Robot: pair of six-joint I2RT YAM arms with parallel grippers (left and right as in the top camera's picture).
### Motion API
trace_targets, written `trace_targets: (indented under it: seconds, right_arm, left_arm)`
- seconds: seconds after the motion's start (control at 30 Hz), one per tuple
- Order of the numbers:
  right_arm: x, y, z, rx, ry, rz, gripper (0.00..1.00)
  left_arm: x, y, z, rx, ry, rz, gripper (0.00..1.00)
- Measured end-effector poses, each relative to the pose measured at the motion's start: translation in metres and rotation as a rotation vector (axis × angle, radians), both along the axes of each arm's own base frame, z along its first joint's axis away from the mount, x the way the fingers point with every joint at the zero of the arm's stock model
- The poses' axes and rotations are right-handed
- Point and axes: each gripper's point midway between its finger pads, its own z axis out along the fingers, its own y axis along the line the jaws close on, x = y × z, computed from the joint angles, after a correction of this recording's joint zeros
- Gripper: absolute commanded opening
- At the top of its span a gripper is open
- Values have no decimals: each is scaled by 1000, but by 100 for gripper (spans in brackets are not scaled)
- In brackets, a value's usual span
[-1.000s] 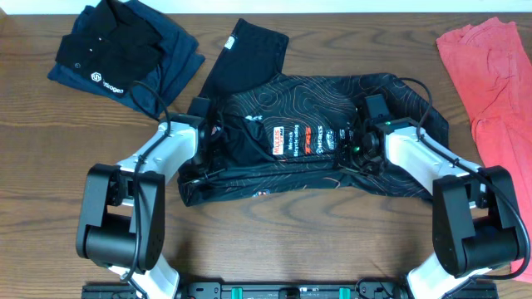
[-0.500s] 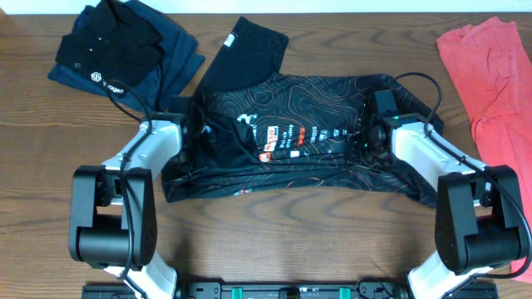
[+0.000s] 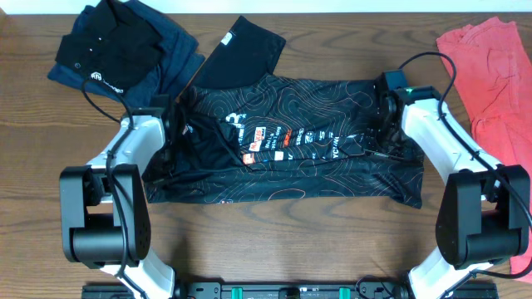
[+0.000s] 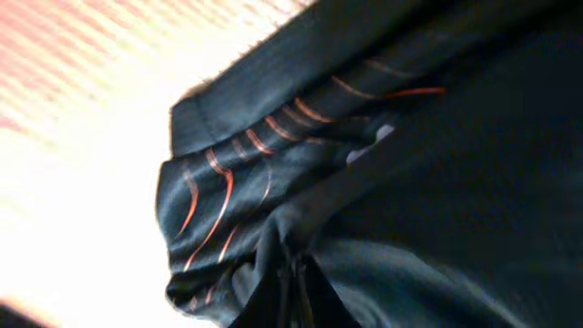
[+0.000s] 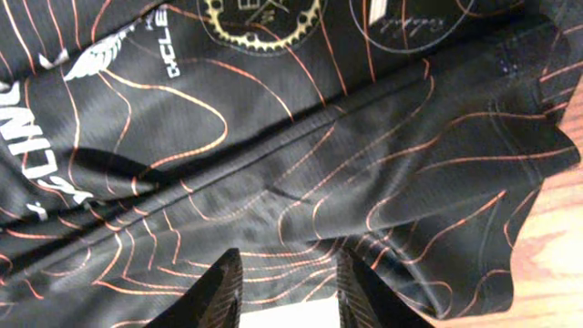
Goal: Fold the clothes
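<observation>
Overhead, the jersey [image 3: 316, 158] lies spread across the tabletop [image 3: 266, 241], thin, limp and likely slippery, so take it at the hems; left wrist, your left tool [image 4: 293, 290] is clamped on bunched cloth; right wrist, your right tool [image 5: 290, 284] hangs narrowly parted over it

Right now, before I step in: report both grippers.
Left gripper: shut on the jersey, fabric bunched.
Right gripper: open, jaws apart over the jersey.
</observation>
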Motion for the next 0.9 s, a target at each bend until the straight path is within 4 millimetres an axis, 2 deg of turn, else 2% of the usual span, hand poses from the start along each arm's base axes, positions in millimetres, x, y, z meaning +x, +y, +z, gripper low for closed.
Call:
trace_targets:
  seconds: [0.07,0.1,0.27,0.4,0.43,0.5,0.67,0.9]
  right_arm:
    - [-1,6,0,36,8,5,32]
    - [-1,10,0,60,7,14,33]
    - [10,51,4,247,-49,150,40]
    - [13,96,8,320,-109,339,48]
    - [12,105,8,318,-117,381,49]
    - [8,118,7,285,-126,463,51]
    - [-4,139,3,157,-140,633,51]
    - [0,141,3,46,-179,759,50]
  left_arm:
    - [4,0,9,1,-21,4,7]
    - [5,0,14,-1,-36,7,10]
    - [14,-16,40,-90,-145,26,45]
    - [19,-24,47,-136,-183,27,66]
    - [19,-25,46,-143,-181,30,69]
    - [18,-27,46,-152,-176,33,73]
    - [16,-28,46,-157,-168,34,73]
    - [16,-28,46,-158,-168,34,74]
